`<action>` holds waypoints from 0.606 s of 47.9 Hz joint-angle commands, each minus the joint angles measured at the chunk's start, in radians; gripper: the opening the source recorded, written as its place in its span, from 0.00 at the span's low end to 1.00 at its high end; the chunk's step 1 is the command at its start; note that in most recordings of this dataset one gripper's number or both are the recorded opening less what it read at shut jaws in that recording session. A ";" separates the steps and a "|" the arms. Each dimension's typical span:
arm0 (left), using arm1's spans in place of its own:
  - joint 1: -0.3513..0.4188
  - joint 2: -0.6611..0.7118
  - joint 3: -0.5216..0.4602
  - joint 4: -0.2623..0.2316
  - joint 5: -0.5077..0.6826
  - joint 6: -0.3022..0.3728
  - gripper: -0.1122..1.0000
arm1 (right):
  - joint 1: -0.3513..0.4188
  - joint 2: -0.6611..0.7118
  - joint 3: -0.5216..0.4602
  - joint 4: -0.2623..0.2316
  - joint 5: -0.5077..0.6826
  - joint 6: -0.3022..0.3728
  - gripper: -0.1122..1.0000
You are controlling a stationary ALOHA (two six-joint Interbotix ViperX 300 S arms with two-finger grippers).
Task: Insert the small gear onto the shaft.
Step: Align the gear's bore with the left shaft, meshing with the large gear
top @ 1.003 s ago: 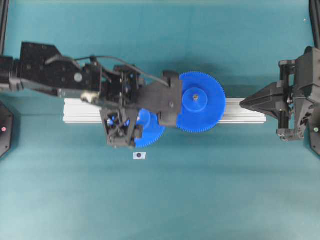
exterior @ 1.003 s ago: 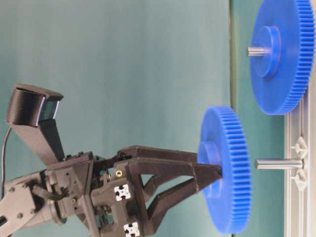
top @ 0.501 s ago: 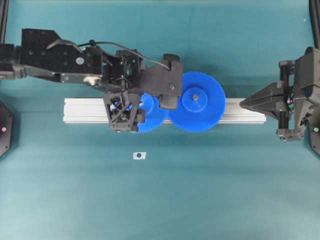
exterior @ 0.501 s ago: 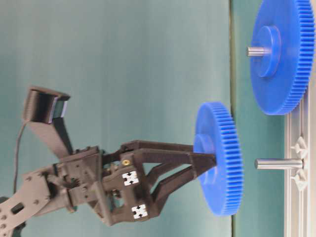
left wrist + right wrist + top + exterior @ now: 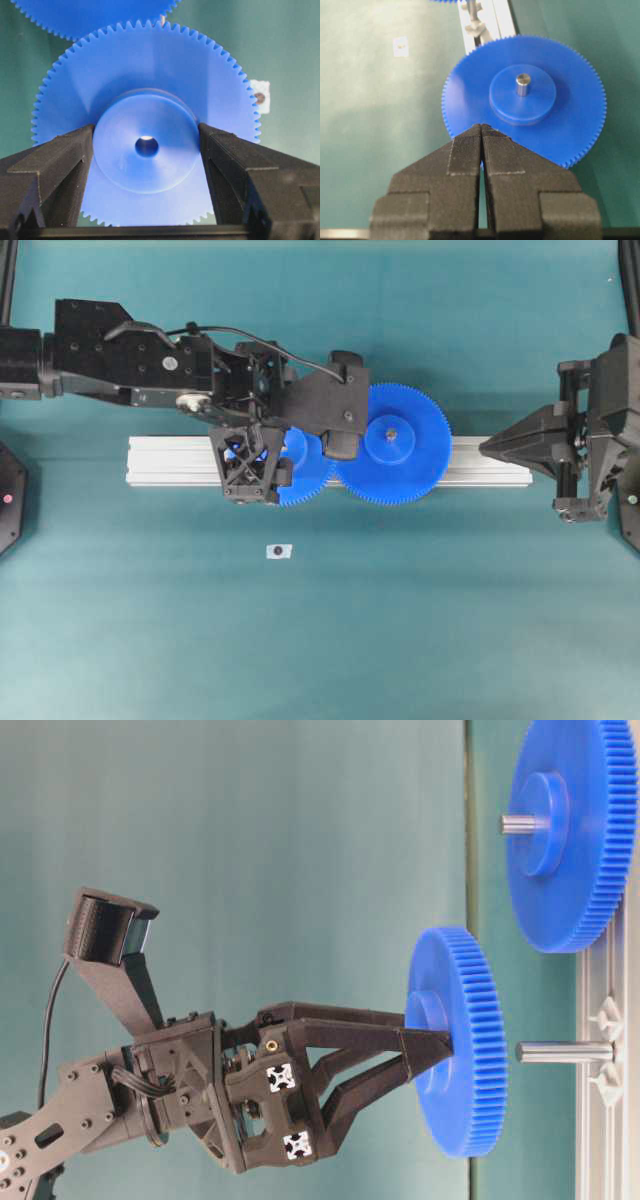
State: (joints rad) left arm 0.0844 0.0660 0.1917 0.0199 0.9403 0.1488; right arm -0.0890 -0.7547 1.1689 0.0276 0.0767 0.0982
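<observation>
From overhead, the left gripper (image 5: 262,455) and its wrist cover most of the small gear (image 5: 305,472), which hangs over the rail (image 5: 170,462) just beside the big gear (image 5: 398,444); the shaft is hidden there. The table-level view shows what that hides: the shaft (image 5: 563,1051) stands bare on the rail, and the small gear (image 5: 458,1042) is held clear of it, a gap between the gear's face and the pin's tip, with the hub roughly in line with the pin. The left wrist view gives the grip itself: both fingers (image 5: 55,165) press the sides of the raised hub, the dark centre hole open between them, so the left gripper is clamped on the small gear at a wide spread. The right wrist view shows the right gripper (image 5: 481,128) with its fingers pressed together, holding nothing, its tip just short of the big gear's rim. A white tag (image 5: 279,551) lies on the mat near the rail.
</observation>
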 commanded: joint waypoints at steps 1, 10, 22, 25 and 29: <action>-0.002 -0.012 -0.026 0.003 -0.008 -0.003 0.73 | -0.003 0.000 -0.011 0.002 -0.009 0.012 0.12; -0.002 0.009 -0.025 0.003 -0.015 -0.003 0.73 | -0.003 0.002 -0.009 0.002 -0.009 0.012 0.12; -0.002 0.046 0.000 0.003 -0.015 -0.003 0.73 | -0.003 0.000 -0.011 0.002 -0.009 0.012 0.12; -0.002 0.051 0.008 0.003 -0.017 -0.003 0.73 | -0.003 0.002 -0.011 0.002 -0.009 0.012 0.12; -0.002 0.055 0.015 0.002 -0.023 -0.003 0.73 | -0.003 -0.002 -0.011 0.002 -0.009 0.012 0.12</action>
State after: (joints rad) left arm 0.0844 0.1335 0.2117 0.0199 0.9250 0.1503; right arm -0.0890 -0.7547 1.1689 0.0276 0.0767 0.0982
